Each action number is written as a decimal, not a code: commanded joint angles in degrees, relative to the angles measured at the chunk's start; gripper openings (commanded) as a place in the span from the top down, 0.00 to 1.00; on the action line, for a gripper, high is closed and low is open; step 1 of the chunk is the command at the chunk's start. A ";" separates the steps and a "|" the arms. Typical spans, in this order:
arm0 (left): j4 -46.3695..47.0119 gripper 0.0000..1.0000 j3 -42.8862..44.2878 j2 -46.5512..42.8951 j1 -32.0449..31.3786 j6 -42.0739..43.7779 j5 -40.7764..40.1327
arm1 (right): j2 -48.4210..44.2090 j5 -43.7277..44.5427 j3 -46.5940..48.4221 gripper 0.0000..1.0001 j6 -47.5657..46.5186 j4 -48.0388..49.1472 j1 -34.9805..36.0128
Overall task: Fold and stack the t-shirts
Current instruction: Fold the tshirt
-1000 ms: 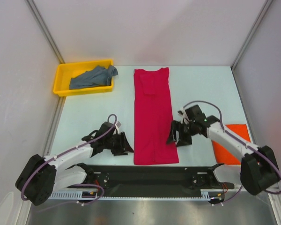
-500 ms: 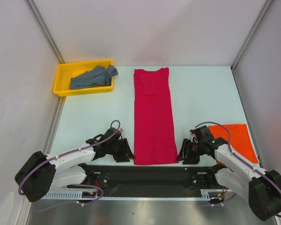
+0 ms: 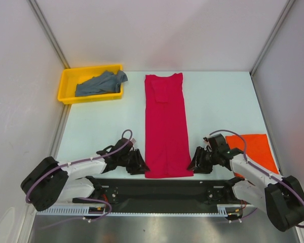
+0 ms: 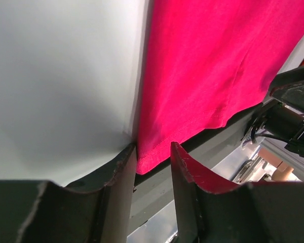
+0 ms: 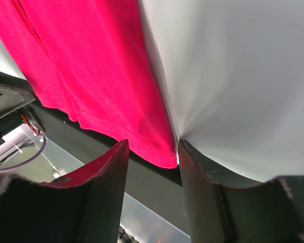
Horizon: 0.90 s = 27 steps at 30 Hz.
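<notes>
The crimson-pink t-shirt (image 3: 165, 126) lies flat as a long narrow strip down the middle of the table, its hem at the near edge. My left gripper (image 3: 141, 167) is open at the hem's left corner (image 4: 152, 152), which sits between its fingers. My right gripper (image 3: 193, 165) is open at the hem's right corner (image 5: 159, 149), likewise between its fingers. The bright orange-red t-shirt (image 3: 251, 149) lies folded at the right, partly under the right arm. The grey-blue t-shirt (image 3: 100, 83) lies crumpled in the yellow tray.
The yellow tray (image 3: 67, 85) stands at the back left corner. A black base plate (image 3: 162, 188) runs along the near edge under the shirt's hem. Grey walls enclose the table at left, back and right.
Both grippers have come down to the near hem and closed in on its two corners. The right arm still partly covers the orange-red shirt.
</notes>
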 commanded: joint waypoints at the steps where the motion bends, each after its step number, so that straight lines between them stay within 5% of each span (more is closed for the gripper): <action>1: -3.03 0.60 -2.38 2.50 -0.94 0.31 -3.77 | 0.76 1.91 -1.32 0.51 -0.73 1.75 -0.09; 8: -6.63 0.65 -1.93 1.97 -1.56 0.14 -6.15 | 1.28 1.29 -2.01 0.52 -0.90 2.36 -0.26; 12: -5.14 0.86 -1.50 3.82 -1.56 1.01 -5.88 | 2.77 0.06 -2.81 0.62 -0.81 4.99 -0.70; 18: -8.12 1.00 3.33 3.65 -1.56 4.61 -6.94 | 4.36 -3.19 -1.14 0.99 -1.87 6.50 -0.61; 23: -15.32 1.00 13.34 1.70 -1.21 7.60 -9.66 | 0.67 -3.62 7.02 1.00 -3.54 0.35 -1.93; 27: -21.56 1.00 24.85 9.16 3.43 13.92 -9.49 | 8.65 -7.23 16.16 1.00 -5.47 -0.54 -6.32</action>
